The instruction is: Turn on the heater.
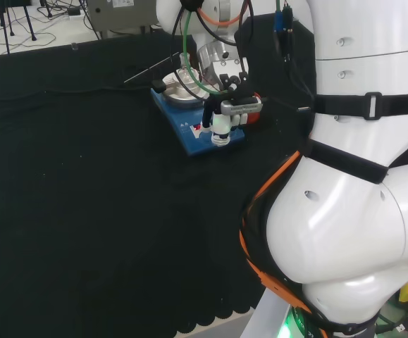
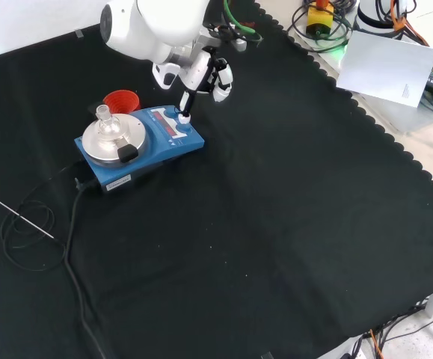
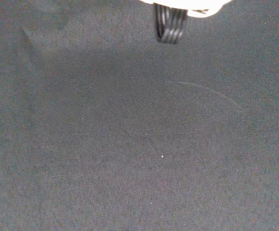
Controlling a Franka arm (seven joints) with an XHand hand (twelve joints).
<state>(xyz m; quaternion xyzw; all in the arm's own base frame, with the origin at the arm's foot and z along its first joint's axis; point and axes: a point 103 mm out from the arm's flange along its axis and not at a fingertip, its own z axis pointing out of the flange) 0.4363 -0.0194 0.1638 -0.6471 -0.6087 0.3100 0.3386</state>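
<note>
Black cloth (image 2: 276, 224) — heater (image 2: 137, 146), hand (image 2: 201, 78) touching front panel.

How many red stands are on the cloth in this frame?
1. The red stand sits on the cloth just behind the blue heater in the front view, beside its round plate. The arm hides that area in the head view, so another could be hidden there.

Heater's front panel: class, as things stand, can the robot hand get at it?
Probably yes. The robot hand hangs right over the blue heater, one finger pointing down at its control panel, with nothing between them.
</note>
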